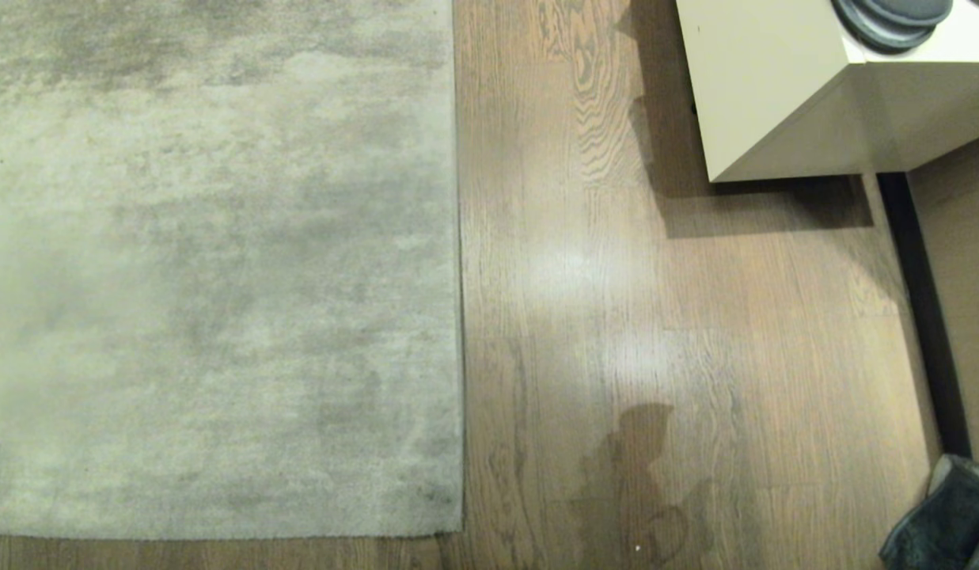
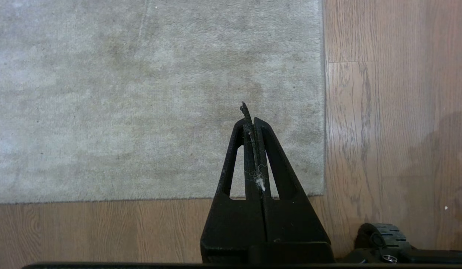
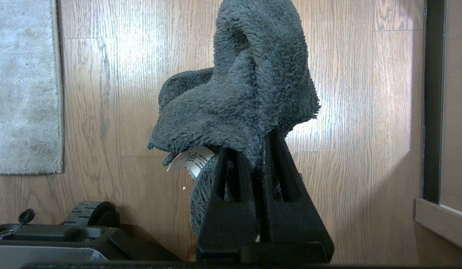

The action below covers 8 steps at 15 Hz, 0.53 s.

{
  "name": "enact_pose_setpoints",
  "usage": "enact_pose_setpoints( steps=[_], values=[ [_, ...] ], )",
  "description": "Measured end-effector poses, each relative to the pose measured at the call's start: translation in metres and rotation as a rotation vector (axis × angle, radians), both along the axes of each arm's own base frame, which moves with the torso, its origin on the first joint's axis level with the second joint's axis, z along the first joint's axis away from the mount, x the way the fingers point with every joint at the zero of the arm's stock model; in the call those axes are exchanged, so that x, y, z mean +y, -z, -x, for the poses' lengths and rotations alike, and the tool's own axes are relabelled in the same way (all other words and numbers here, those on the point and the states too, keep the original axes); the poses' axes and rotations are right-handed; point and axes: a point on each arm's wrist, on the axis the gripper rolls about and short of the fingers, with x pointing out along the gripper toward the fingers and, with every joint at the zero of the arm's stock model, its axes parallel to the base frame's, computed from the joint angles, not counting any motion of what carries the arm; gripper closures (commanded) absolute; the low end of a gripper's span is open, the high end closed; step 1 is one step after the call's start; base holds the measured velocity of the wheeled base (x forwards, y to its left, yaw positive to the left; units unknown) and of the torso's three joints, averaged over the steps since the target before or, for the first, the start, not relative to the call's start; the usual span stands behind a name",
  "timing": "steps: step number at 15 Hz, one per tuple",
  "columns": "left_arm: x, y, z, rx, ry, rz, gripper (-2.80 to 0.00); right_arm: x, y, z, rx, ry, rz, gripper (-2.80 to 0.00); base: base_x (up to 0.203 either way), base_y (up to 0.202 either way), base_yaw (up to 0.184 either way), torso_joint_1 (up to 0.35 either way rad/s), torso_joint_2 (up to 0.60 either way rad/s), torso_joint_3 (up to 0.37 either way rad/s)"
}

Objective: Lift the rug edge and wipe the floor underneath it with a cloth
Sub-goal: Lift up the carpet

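Note:
The pale grey-beige rug (image 1: 220, 277) lies flat on the left, and its straight rug edge (image 1: 460, 277) runs up the middle of the head view. Brown wood-grain floor (image 1: 655, 332) fills the right side. In the left wrist view my left gripper (image 2: 252, 120) hangs shut and empty above the rug (image 2: 141, 93), near its corner and the rug edge (image 2: 324, 112). My right gripper (image 3: 257, 144) is shut on the dark grey-teal fluffy cloth (image 3: 245, 86), which drapes over the fingertips above bare floor (image 3: 365, 112). The cloth (image 1: 944, 518) also shows at the bottom right corner of the head view.
A cream cabinet (image 1: 774, 95) with dark round items on top stands at the back right. A black strip (image 1: 924, 317) runs along the wall on the right. The robot's base and wheel (image 3: 92, 215) sit close below the arms.

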Motion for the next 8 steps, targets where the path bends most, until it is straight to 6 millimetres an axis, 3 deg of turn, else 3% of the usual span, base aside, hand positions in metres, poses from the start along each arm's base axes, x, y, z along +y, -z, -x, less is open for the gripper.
enact_pose_setpoints(
  steps=[8],
  values=[
    [0.0000,0.0000,0.0000,0.000,0.000,0.000,0.00,0.0000,0.0000,0.0000,0.000,0.000,0.000,0.00,0.000,0.000,0.000,0.000,0.00,0.000]
  ],
)
